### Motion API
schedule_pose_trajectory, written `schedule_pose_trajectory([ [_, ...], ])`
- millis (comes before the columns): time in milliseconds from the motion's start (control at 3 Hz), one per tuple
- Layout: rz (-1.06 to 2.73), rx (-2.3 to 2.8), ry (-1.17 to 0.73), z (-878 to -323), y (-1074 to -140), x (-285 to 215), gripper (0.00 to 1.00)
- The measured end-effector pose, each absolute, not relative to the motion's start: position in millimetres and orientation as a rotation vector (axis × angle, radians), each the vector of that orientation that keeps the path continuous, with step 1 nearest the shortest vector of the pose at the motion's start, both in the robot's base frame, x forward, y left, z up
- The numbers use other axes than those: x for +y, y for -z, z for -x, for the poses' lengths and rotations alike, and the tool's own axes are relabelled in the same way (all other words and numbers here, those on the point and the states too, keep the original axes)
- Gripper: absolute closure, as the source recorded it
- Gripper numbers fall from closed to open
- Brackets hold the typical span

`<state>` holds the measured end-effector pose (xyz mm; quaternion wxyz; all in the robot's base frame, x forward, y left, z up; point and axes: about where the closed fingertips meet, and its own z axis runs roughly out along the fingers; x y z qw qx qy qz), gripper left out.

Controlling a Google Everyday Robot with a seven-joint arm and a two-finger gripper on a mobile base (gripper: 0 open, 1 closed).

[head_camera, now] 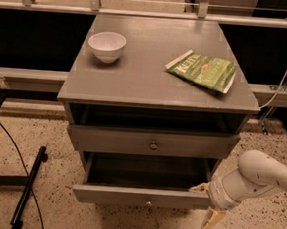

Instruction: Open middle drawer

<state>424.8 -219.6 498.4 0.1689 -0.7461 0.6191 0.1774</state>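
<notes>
Standing pulled out, the middle drawer (128, 196) has the hand (206, 204) at its front's right end, fingers seemingly spread.

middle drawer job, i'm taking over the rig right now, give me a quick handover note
Gripper: low on the right, at the right end of the middle drawer front, close against its corner. Whether it grips the front is not clear.
Middle drawer: pulled well out, its dark inside showing. Its knob is free, and the gripper is off to the side of it.
Top drawer: partly pulled out, above the middle one.
White bowl and green packet sit on the cabinet top, away from the job.
Done: the drawer looks open.
Left: probably only to back the gripper away from the drawer front.
</notes>
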Motion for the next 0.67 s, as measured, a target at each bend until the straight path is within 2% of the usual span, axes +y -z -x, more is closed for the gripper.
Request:
schedule_pose_trajectory([
  [333,2.120,1.752,-0.458,-440.6,-495.3,-215.0,0.04],
  [667,2.117,1.769,-0.417,-455.7,-470.1,-212.3,0.00],
])
